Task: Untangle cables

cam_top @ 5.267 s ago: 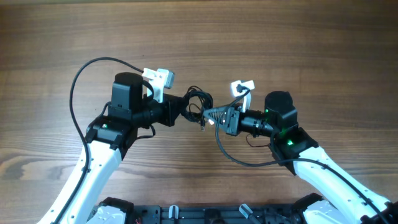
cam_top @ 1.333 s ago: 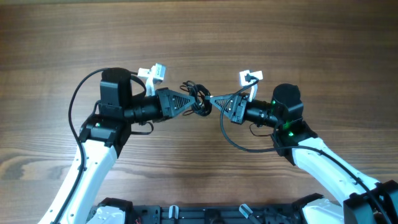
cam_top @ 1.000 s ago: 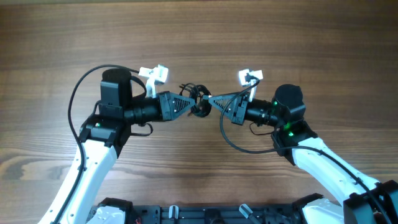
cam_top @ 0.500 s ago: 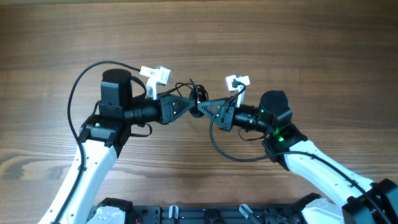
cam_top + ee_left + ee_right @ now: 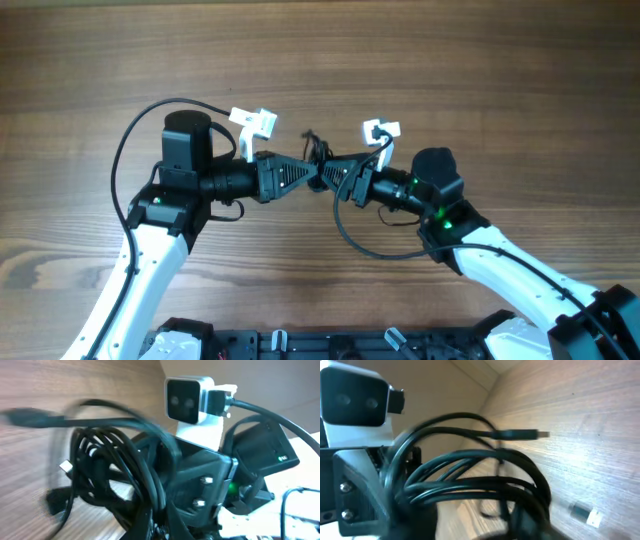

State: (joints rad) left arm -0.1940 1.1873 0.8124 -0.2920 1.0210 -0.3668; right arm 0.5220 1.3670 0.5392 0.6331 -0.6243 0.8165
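Note:
The cables [image 5: 314, 150] are a small dark bunch hanging well above the wooden table [image 5: 480, 70] between the two grippers. My left gripper [image 5: 316, 172] comes in from the left and is shut on the cables. In the left wrist view the looped cables [image 5: 110, 470] fill the frame, and several strands are pinched in the left gripper [image 5: 159, 522]. My right gripper [image 5: 331, 172] meets it tip to tip from the right, open. In the right wrist view blurred loops of the cables [image 5: 470, 480] cross the right gripper [image 5: 480, 525]. One plug end [image 5: 520, 434] sticks out and a silvery plug [image 5: 585, 514] lies below.
Thick black arm wires [image 5: 350, 235] arc out to the left [image 5: 125, 130] and sag under the right arm. White wrist cameras [image 5: 255, 122] [image 5: 380, 130] stand above each gripper. A black rail [image 5: 300, 345] runs along the front edge.
The right arm has slid left, closing the gap to the left gripper, and its jaws have opened. The cable bunch is now held only by the left gripper. The left gripper stays shut.

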